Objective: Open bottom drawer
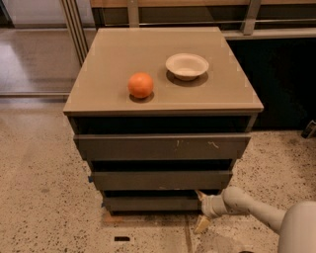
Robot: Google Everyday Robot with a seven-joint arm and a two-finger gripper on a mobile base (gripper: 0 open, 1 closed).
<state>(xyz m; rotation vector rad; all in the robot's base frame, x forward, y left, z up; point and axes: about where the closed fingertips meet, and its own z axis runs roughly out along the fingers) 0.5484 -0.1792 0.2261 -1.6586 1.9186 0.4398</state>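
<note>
Nearest of all, off the lower right corner of the cabinet: a pale rounded arm, entering from the right edge and angled low across the floor towards the cabinet's base. At its tip, the gripper, hard by the cabinet's bottom right corner, open, with fingers spread one above the other. Upper finger up at the right end of the lowest front, seemingly touching it, lower finger down close to the floor. Before the cabinet's foot, speckled pale stone floor, with a small dark mark just ahead of the left half of the base. Then the bottom drawer, lowest of the cabinet's three fronts, a plain dark grey-brown slab without handle, narrowest-looking of the stack, under a dark gap; hard to say whether pulled out at all. Above it on the cabinet, the middle drawer, somewhat wider-looking, with a blue bit at its left end. Higher again, the top drawer, widest-looking, with white scuff marks towards its right, and a deep dark gap between it and the cabinet's top. On the flat tan top, an orange near the front, left of centre, and farther back, to the right and apart from it, an upright cream bowl. Beyond the cabinet, metal posts at back left, a wooden rail across the rear, and a dark panel at back right.
</note>
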